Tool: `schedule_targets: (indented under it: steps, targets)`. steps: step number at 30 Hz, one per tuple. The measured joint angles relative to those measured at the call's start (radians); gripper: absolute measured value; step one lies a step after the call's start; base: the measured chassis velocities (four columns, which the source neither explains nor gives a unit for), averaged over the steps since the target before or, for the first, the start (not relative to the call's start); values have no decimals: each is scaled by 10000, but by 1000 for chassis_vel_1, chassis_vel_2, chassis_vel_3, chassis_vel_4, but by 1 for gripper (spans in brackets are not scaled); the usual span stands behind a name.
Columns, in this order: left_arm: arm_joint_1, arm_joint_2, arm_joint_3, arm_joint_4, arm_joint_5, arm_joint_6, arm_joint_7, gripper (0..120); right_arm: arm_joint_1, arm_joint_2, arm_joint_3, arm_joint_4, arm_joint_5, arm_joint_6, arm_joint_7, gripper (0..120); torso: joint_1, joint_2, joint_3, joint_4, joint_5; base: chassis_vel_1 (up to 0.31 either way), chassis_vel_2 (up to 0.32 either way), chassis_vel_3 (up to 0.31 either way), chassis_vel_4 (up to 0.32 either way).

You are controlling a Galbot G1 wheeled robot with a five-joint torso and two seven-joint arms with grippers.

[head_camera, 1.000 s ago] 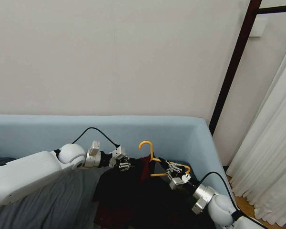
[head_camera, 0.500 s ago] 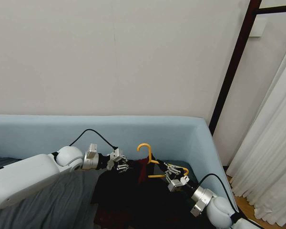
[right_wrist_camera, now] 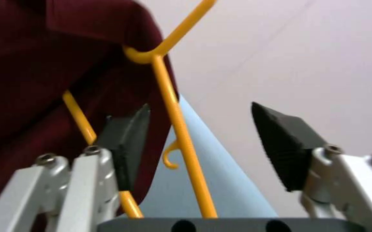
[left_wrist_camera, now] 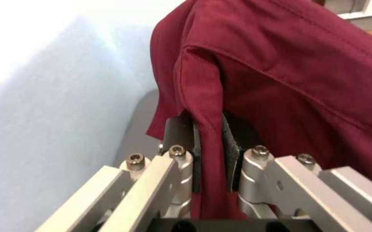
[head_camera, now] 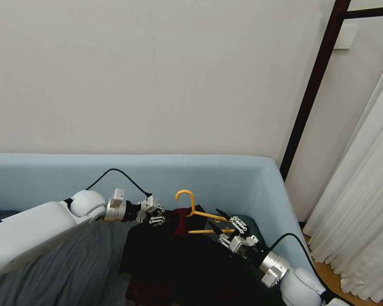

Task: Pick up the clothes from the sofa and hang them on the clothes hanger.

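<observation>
I'm looking at a plain off-white wall rising evenly lit behind the left gripper and the right gripper. The pale blue sofa back is running just behind both, and a grey cover is lying below the left one. Beyond the right gripper a dark pole is standing against the wall, white curtains are hanging, and wooden floor is showing beneath them.

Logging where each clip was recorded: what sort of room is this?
Probably a home living room: a pale blue sofa against a plain wall, white curtains at the side, and a maroon garment with a yellow hanger.
</observation>
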Motion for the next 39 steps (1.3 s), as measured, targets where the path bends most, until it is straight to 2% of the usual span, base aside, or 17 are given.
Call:
schedule_targets:
  steps: [1,3,4,8,12,16,17,21,26,27,31,39]
  targets:
    - [-4,-4,1,12,4,-6,1,8,-56,-3,45,57,83,-24,-2,68,0,0,0,0,0,0,0,0,0]
    - [-56,-73,9,276,113,-166,25,8,-666,4,530,586,852,-320,17,81,0,0,0,1,-3,0,0,0,0]
    - [-56,-73,9,276,113,-166,25,8,-666,4,530,586,852,-320,17,81,0,0,0,1,-3,0,0,0,0]
    - [120,-5,-189,351,126,-253,-46,8,-2034,146,1186,1229,2309,-768,114,98,0,1,-1,0,-1,0,0,0,0]
    - [461,22,-460,354,123,-341,-222,8,-2659,420,1522,1138,3232,-965,203,100,-1,1,-2,-1,0,0,0,0,0]
    - [912,252,-731,96,114,-360,-357,8,-2685,560,1602,53,4726,-1479,187,100,-1,1,-1,1,-1,0,0,0,0]
    - [912,252,-731,96,114,-360,-357,8,-2685,560,1602,53,4726,-1479,187,100,-1,1,-1,1,-1,0,0,0,0]
    - [1163,524,-785,-242,98,-455,-419,8,-1721,501,1141,-1088,6111,-2444,-258,100,-1,0,0,3,0,0,0,0,0]
    - [1654,795,-1115,-555,85,-476,-428,8,-562,624,546,-2276,6811,-3249,-1023,100,0,0,0,4,-2,0,0,0,0]
    - [1654,795,-1115,-555,85,-476,-428,8,-562,624,546,-2276,6811,-3249,-1023,100,0,0,0,4,-2,0,0,0,0]
    - [2301,1100,-1782,-874,80,-478,-398,8,456,947,-128,-3677,7204,-3426,-2074,100,-1,0,0,2,-2,0,0,0,0]
    - [2979,1411,-2506,-1105,34,-479,-340,8,1588,1832,-662,-5267,7087,-3036,-2633,100,1,0,1,2,-1,0,0,0,0]
